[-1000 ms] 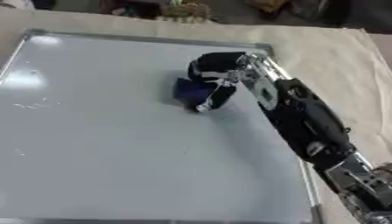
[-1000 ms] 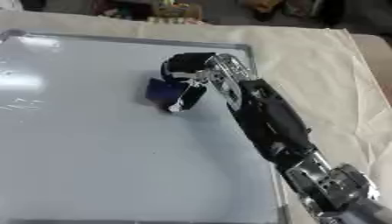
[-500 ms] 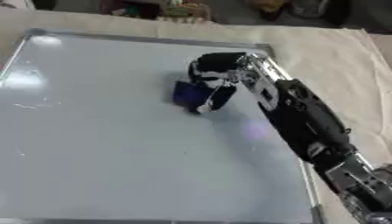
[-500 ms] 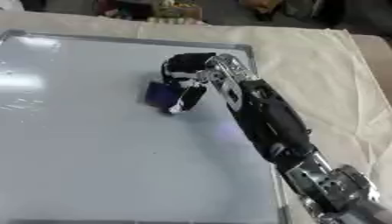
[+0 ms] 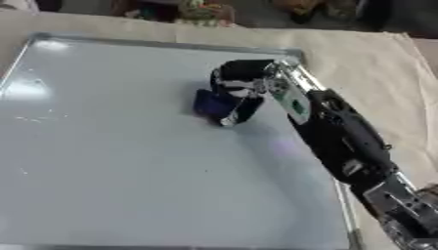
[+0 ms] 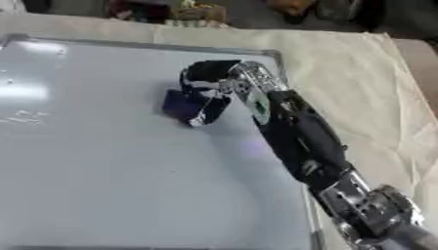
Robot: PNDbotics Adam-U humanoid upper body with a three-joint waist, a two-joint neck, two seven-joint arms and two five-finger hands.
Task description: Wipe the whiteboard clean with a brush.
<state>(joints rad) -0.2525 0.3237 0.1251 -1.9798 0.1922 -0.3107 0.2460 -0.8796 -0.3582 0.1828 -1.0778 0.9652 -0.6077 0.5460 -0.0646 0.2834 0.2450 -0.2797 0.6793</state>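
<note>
A large whiteboard (image 5: pixel 120 166) with a metal frame lies flat on a cloth-covered table. My right hand (image 5: pixel 239 85) reaches in from the lower right and sits on the board's upper right part. Its fingers are curled round a dark blue brush (image 5: pixel 210 104), which is pressed against the board surface. Faint marks (image 5: pixel 30 117) show near the board's left side. The left hand shows in neither view.
A beige cloth (image 5: pixel 359 63) covers the table to the right of the board and behind it. Several cluttered objects (image 5: pixel 201 9) lie beyond the far edge. The board's right frame edge (image 5: pixel 342 195) runs beneath my forearm.
</note>
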